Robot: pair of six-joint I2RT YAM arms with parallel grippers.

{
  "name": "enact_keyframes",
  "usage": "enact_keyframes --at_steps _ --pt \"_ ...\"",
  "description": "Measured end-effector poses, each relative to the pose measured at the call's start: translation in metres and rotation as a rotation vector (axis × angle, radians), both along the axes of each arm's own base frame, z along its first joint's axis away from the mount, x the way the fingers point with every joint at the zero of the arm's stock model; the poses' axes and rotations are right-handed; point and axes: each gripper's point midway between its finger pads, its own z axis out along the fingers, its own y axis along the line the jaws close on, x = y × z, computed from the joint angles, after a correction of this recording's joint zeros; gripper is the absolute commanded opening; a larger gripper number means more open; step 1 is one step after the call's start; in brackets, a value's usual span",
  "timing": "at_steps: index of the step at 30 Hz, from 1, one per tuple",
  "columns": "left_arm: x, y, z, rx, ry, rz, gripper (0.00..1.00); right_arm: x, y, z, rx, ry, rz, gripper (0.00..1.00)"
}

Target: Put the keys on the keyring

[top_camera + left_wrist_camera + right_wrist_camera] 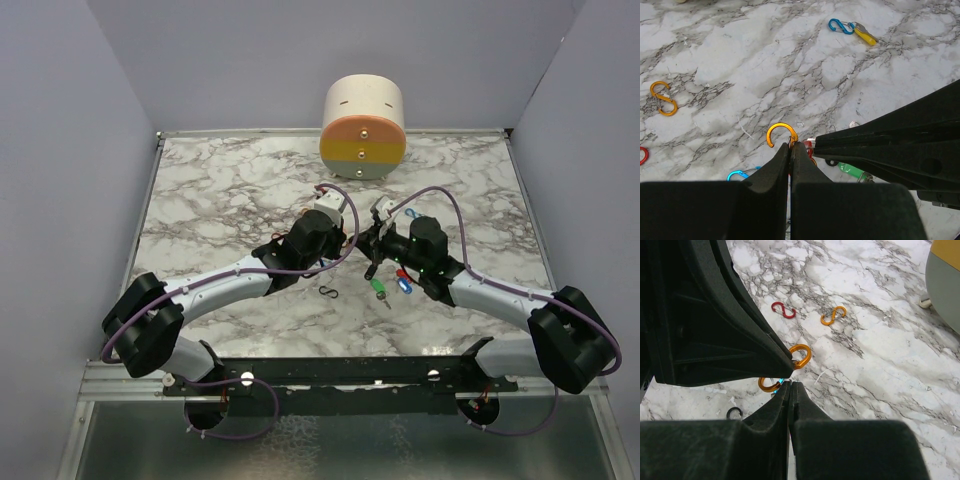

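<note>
A green key (377, 288) lies on the counter (220, 190), just nearer than the meeting pincers. The left pincer (791, 146) pinches an orange clip (780, 131); the right pincer (789, 385) is pressed together, on what I cannot tell. Best keep the clip steady and feed slowly. The left wrist view alone makes out a far yellow key (866, 36) on a blue clip (840, 25).

A robot test cell in a lab: plain lilac-grey walls (60, 150) box in a marble-patterned tabletop (220, 190); the cabled left arm (225, 283) and right arm (495, 296) are bolted to a black rail (340, 372) at its near edge.
</note>
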Motion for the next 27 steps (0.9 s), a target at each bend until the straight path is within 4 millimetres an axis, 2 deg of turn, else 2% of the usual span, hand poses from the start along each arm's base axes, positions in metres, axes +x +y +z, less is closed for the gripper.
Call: enact_keyframes --at_steps 27 --pt "0.0001 0.0001 -0.0008 0.006 -0.002 -0.003 0.0 -0.0028 0.0022 0.0044 -0.001 -0.021 0.013 0.01"
